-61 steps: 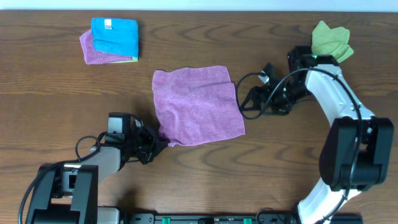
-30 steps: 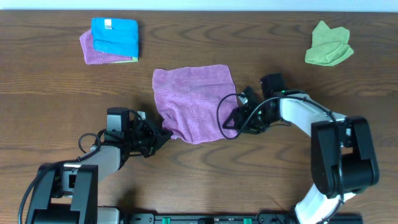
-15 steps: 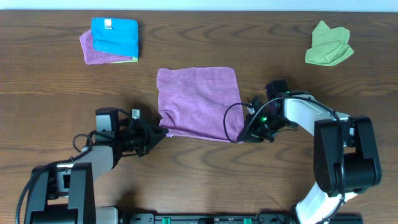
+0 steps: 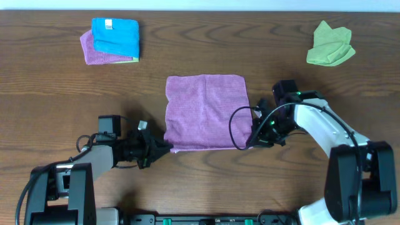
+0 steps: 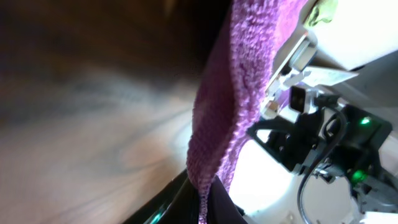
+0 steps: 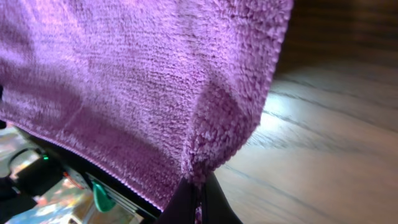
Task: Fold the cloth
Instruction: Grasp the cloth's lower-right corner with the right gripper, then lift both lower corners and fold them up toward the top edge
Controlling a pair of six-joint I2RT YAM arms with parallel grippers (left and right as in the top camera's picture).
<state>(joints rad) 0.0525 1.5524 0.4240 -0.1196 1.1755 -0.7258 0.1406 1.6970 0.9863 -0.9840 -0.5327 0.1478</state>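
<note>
- A square purple terry cloth (image 4: 206, 111) lies spread out in the middle of the dark wooden tabletop (image 4: 50, 100), its 4 edges roughly straight and its surface fairly smooth.
- The left gripper (image 4: 161, 149) sits at the cloth's near-left corner. Its 2 fingers are closed tight on that corner, with only a tip of fabric between them.
- In the left wrist view the same left gripper (image 5: 204, 200) pinches the corner at the bottom of the picture. The purple fabric (image 5: 239, 93) runs away from it in a taut band, with a dark shadow on the wood beside it.
- The right gripper (image 4: 251, 142) is at the cloth's near-right corner, likewise clamped on the fabric, with a black cable (image 4: 236, 122) looping over the cloth's right edge just beside it.
- In the right wrist view the right gripper (image 6: 198, 194) has the corner nipped between nearly closed fingers, and the plush cloth (image 6: 124, 81) fills most of the picture beyond.
- From above I cannot tell whether the cloth's near edge is raised off the tabletop.
- Well beyond the cloth's far-left corner, a folded bright blue cloth (image 4: 115, 34) rests on top of a folded lilac cloth (image 4: 92, 51).
- Well beyond the cloth's far-right corner lies a crumpled lime-green cloth (image 4: 330, 44).
</note>
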